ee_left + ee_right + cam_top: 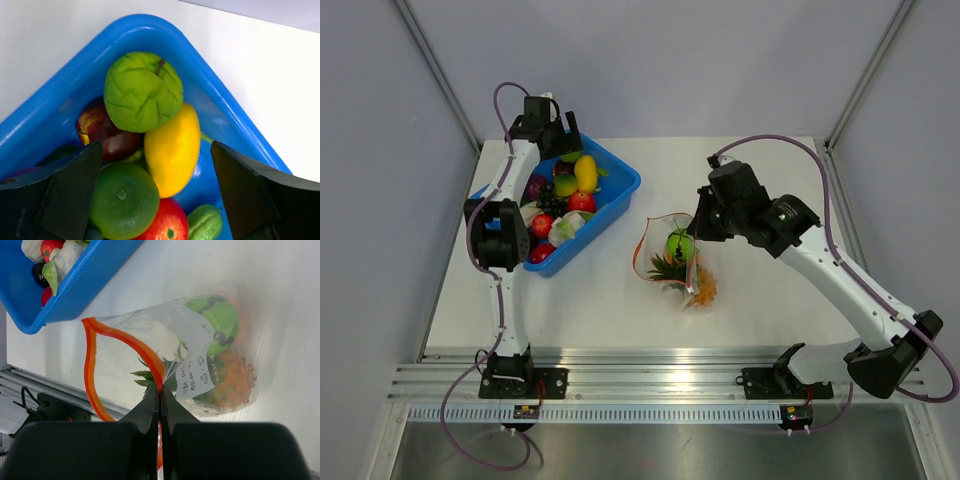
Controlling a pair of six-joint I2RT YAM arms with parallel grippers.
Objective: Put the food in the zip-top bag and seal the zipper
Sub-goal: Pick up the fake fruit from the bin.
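The zip-top bag [675, 258] lies mid-table with its mouth held wide open. In it are a green striped watermelon and an orange pineapple [232, 382] with its leafy top [147, 375]. My right gripper [160, 390] is shut on the orange-red zipper [90, 365] at one side of the mouth; in the top view the right gripper [698, 228] is at the bag's right edge. My left gripper [156, 150] hangs open over the bin's far corner, its fingers [75, 190] either side of a yellow mango [172, 147]. Around it lie a green apple [142, 90], a dark red apple [107, 132] and a green round fruit [122, 200].
The blue bin [623, 183] stands at the table's back left, still holding several toy fruits. The left gripper [563, 135] is above its far end. Frame posts stand at the back corners, and a metal rail [660, 382] runs along the near edge.
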